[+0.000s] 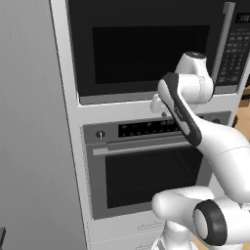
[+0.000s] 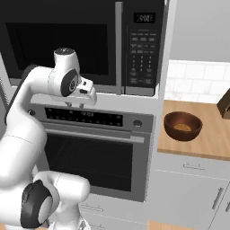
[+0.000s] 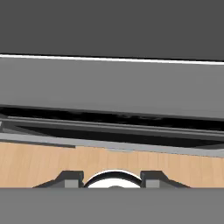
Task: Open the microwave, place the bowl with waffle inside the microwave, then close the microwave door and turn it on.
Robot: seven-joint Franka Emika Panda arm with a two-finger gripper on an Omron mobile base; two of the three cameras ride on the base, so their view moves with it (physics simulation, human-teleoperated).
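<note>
On the wall's right side, the microwave door (image 2: 63, 42) is shut — rigid, hinged; take its vertical handle (image 2: 119, 47). The gripper (image 2: 83, 104) is half-open, empty.

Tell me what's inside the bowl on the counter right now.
The bowl on the wooden counter holds the waffle, a tan patch low inside. Its near wall covers the waffle's front edge; the grid pattern is too small to tell.

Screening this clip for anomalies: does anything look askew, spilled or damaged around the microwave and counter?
Nothing stands out. The microwave door sits flush and shut, the bowl stands upright on the wooden counter with the waffle inside, and nothing is spilled.
</note>
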